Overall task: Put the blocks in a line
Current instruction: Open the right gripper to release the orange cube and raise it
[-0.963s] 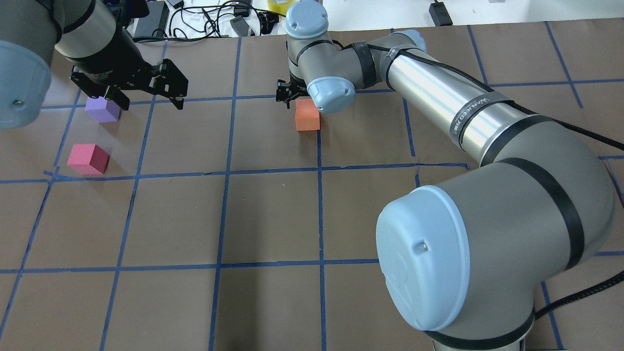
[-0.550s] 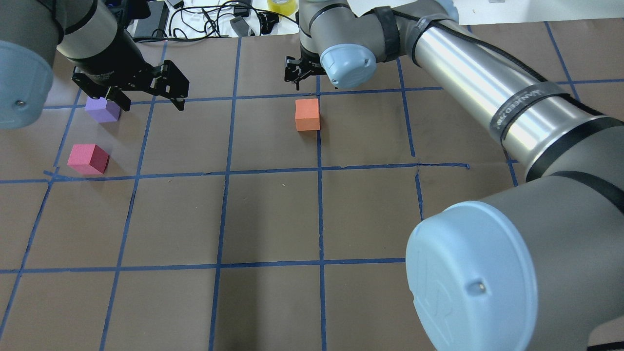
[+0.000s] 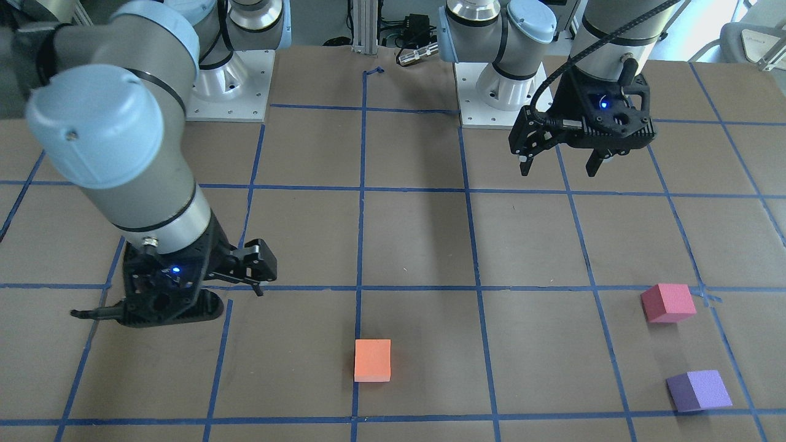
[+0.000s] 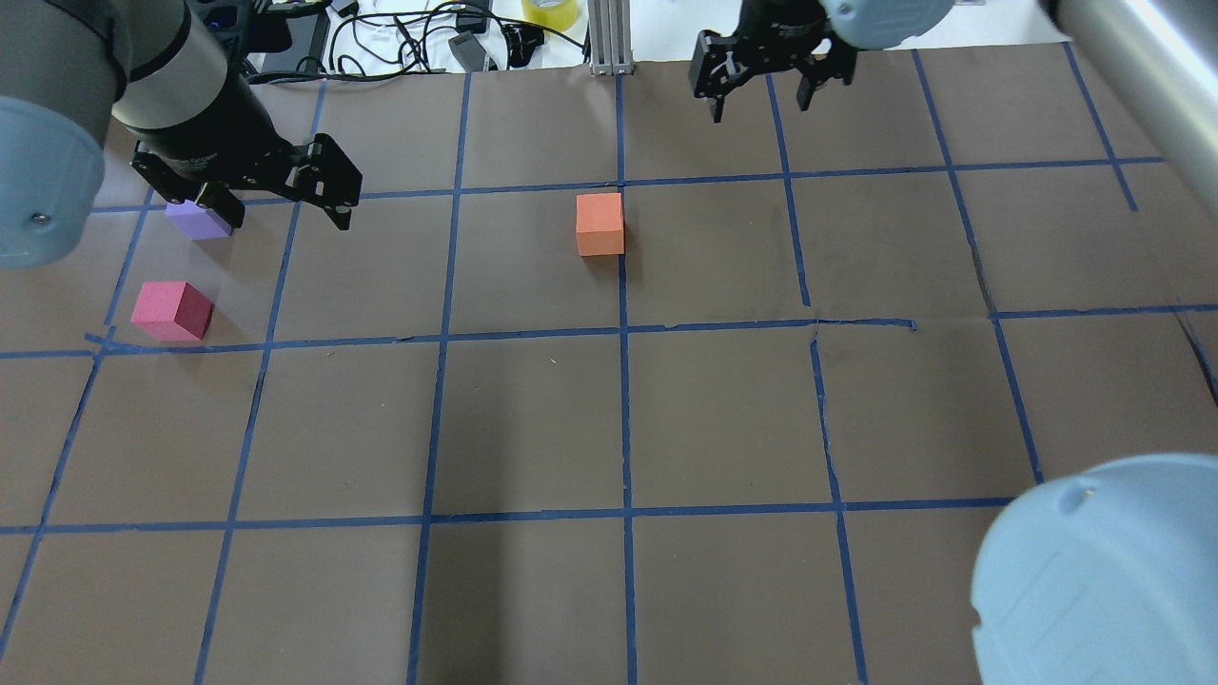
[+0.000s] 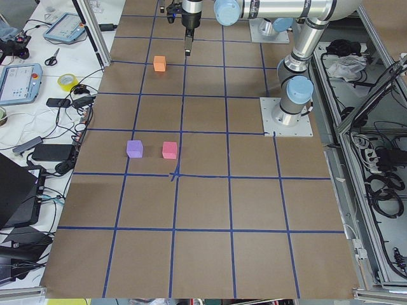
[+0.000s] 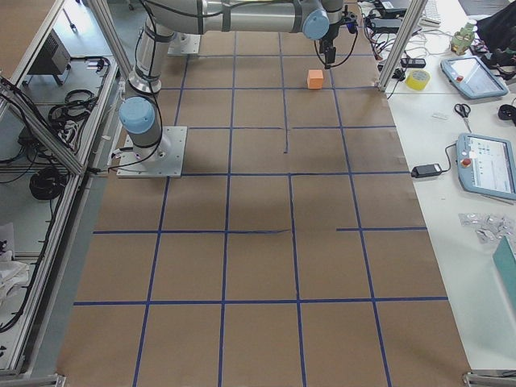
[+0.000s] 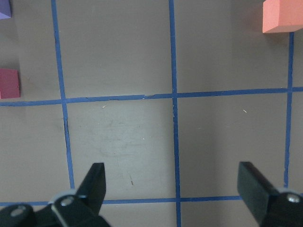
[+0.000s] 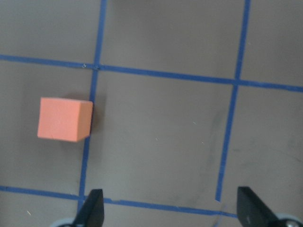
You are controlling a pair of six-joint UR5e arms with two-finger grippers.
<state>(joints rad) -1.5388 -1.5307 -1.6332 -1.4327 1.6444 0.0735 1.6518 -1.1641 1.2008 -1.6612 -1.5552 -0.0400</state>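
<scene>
Around orange block (image 4: 599, 225): bare bench (image 4: 533, 419) on all four sides, reachable from above and from either side.
Between pink-red block (image 4: 172, 310) and purple block (image 4: 190, 221): strip of bare bench, blocks near each other yet apart.
Above purple block: left pincer (image 4: 287, 219), fingers wide apart, hanging high, overlapping it in overhead view only.
Beyond orange block: right pincer (image 4: 759, 109), spread, held high.
Far edge: upright post (image 4: 604, 38), cables (image 4: 409, 38).
</scene>
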